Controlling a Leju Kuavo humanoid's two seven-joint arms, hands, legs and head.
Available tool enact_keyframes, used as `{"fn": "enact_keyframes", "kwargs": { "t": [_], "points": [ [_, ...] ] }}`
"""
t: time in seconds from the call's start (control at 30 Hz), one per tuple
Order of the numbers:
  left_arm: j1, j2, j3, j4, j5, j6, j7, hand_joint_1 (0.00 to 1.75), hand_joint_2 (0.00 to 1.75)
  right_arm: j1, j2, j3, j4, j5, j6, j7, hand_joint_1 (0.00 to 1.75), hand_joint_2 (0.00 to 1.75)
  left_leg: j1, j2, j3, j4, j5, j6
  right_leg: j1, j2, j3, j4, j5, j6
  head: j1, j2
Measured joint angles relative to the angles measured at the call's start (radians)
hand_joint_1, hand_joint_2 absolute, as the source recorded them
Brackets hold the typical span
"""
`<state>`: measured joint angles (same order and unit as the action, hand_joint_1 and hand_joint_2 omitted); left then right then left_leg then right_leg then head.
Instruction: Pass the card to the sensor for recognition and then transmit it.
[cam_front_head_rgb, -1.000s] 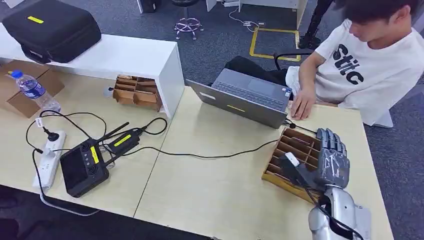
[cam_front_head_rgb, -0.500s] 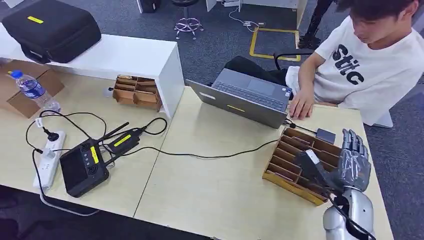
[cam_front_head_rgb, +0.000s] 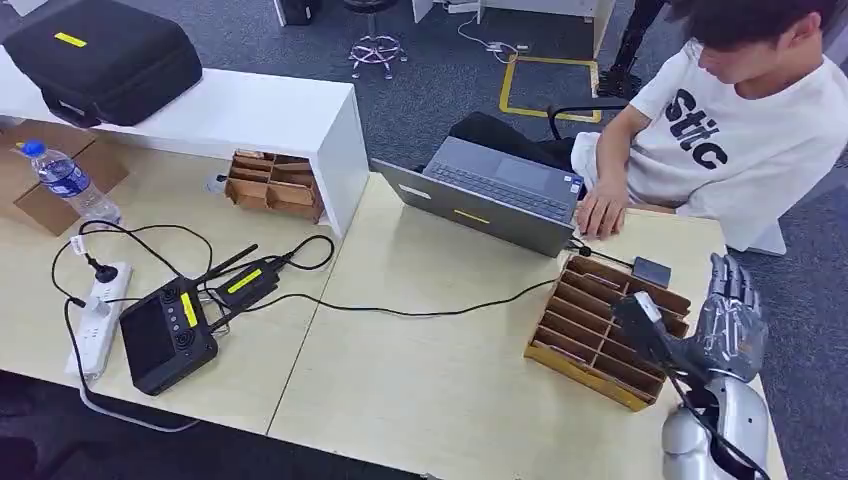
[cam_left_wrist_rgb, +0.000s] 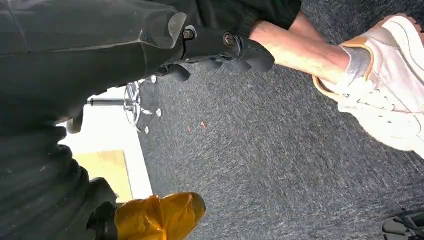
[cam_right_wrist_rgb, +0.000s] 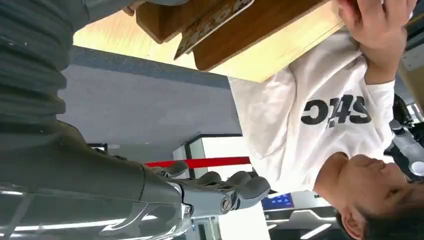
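Office desk, person (cam_front_head_rgb: 745, 120) in "stic" shirt, right hand (cam_front_head_rgb: 730, 320) empty, fingers apart.

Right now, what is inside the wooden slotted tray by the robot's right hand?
The wooden slotted tray shows dividers with a card between them. The right hand and its wrist camera mount cover the near-right slots.

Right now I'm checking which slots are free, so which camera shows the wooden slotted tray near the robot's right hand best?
The head view: the whole slotted tray lies open from above, dividers visible. The right wrist view catches just the ends of some brown dividers with a card between them; the left wrist view faces carpet.
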<state>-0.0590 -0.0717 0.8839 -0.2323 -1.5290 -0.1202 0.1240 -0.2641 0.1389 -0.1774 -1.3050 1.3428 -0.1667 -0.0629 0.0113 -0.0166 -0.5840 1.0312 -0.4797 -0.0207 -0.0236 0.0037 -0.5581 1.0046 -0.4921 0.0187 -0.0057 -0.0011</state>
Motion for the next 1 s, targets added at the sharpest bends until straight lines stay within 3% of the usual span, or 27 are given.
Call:
{"fn": "enact_keyframes", "kwargs": {
  "t": [1.0],
  "points": [
    [-0.001,-0.001,-0.008,0.0,0.0,-0.002,0.0,0.0,1.75,-0.031,0.004,-0.008,0.034,0.037,0.017,0.004,0.0,1.75,0.0,0.0,0.0,0.0,0.0,0.0,0.0,0.0,0.0,0.0,0.0,0.0,0.0,0.0]
  ]
}}
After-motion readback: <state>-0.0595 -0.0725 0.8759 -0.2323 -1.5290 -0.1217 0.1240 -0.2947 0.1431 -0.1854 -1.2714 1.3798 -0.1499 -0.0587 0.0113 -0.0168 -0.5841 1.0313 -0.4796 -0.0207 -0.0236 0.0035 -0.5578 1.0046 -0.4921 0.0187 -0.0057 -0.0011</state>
